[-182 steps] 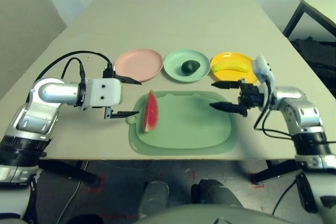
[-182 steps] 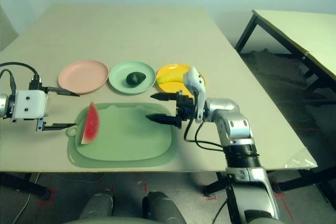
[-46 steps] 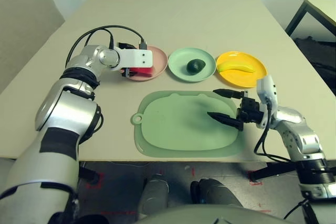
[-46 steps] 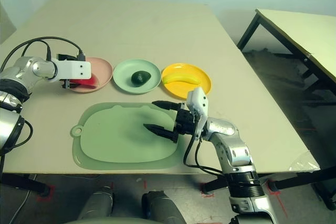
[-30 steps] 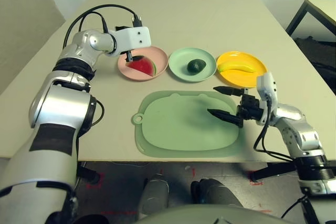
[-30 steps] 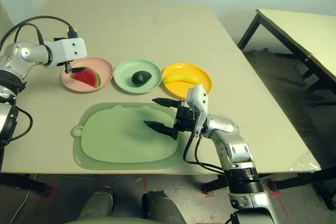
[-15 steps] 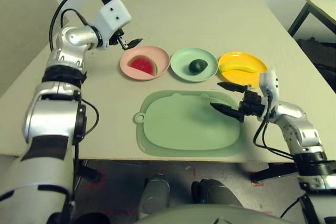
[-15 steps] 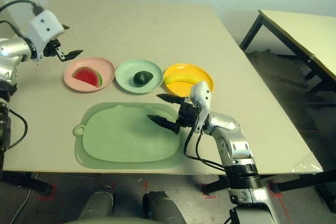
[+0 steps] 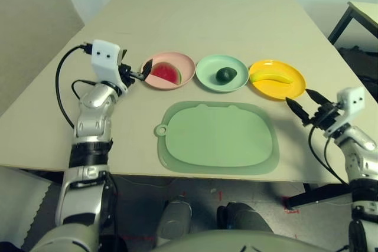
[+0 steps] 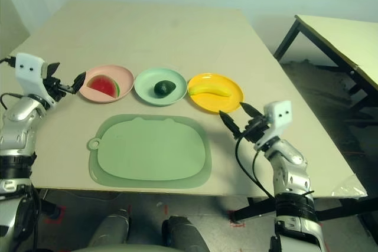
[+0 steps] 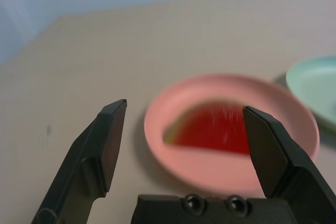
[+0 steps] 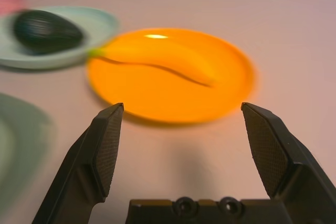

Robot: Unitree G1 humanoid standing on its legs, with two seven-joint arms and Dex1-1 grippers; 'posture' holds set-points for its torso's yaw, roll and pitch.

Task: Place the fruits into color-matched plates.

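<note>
The red watermelon wedge (image 9: 167, 74) lies in the pink plate (image 9: 177, 58). A dark avocado (image 9: 224, 75) rests in the mint green plate (image 9: 208, 69), and the yellow banana (image 9: 270, 77) in the yellow plate (image 9: 283, 90). My left gripper (image 9: 143, 70) hovers open at the pink plate's left rim, pointing at the wedge (image 11: 218, 132), with nothing between its fingers. My right gripper (image 9: 302, 101) is open and holds nothing. It sits just in front of the yellow plate's right side, facing the banana (image 12: 157, 56).
A large pale green mat (image 9: 217, 137) lies bare in front of the three plates. A black cable loops from the left wrist over the table's left side. Another table stands off to the right.
The left gripper has dropped back from beyond the pink plate to its left rim. The right gripper has pulled off the mat to the right, in front of the yellow plate. The camera also shifted.
</note>
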